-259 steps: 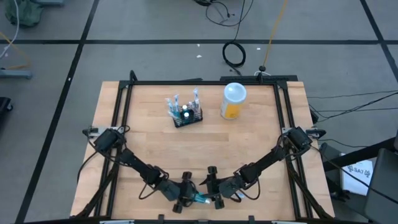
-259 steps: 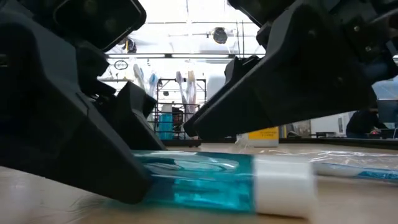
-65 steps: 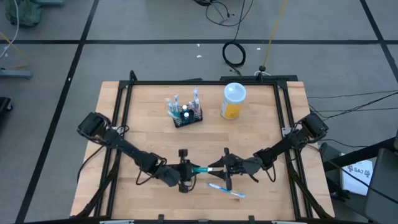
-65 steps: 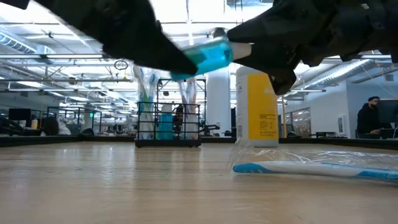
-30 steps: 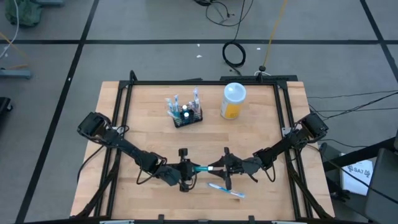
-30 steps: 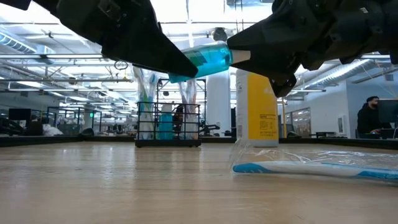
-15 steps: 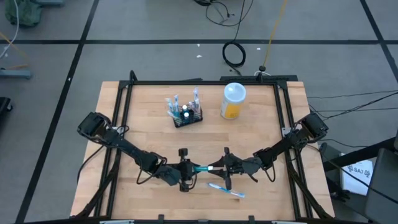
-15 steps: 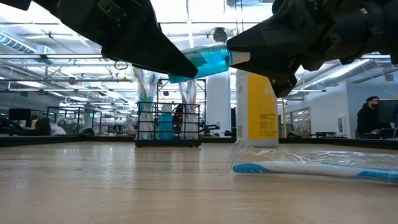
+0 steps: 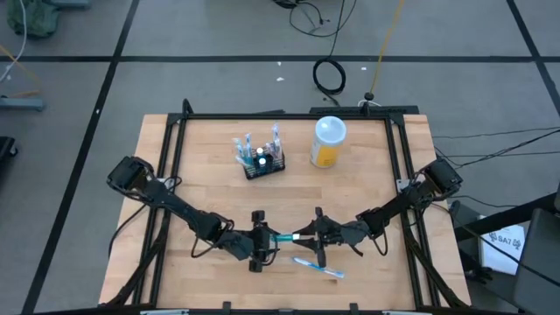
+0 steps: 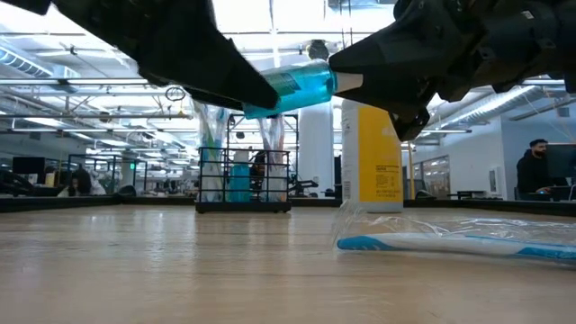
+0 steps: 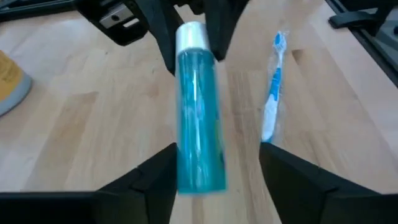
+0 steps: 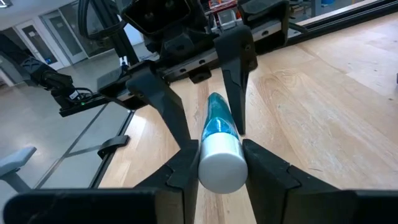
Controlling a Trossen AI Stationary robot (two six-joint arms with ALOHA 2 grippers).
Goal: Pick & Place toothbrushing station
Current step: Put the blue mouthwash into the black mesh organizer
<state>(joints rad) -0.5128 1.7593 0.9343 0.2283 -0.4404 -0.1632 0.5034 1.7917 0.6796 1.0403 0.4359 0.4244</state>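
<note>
A clear blue bottle (image 9: pixel 283 236) with a white cap hangs above the table's near middle, between my two grippers. My right gripper (image 9: pixel 306 236) is shut on its cap end. My left gripper (image 9: pixel 265 238) stands open, its fingers on either side of the bottle's base end (image 11: pixel 200 174), with a plain gap on one side. The toothbrushing station (image 9: pixel 260 159), a small black slatted rack with brushes standing in it, rests on the table at the far middle. My right gripper pinches the bottle's white cap (image 12: pixel 221 155) between its two fingers. The fingers come level from the table's right and lie along the bottle. The bottle is lifted clear and close to level, its base end pointing toward the left arm. My left gripper stands round the base end; whether one finger touches it I cannot tell.
A toothbrush in a clear wrapper (image 9: pixel 317 267) lies on the table just near of the grippers. A tall white-lidded container with a yellow label (image 9: pixel 327 144) stands right of the station. Black rails frame the wooden table.
My left gripper has opened, its fingers spreading off the bottle's base end. The bottle has come up off the table, held by my right gripper.
</note>
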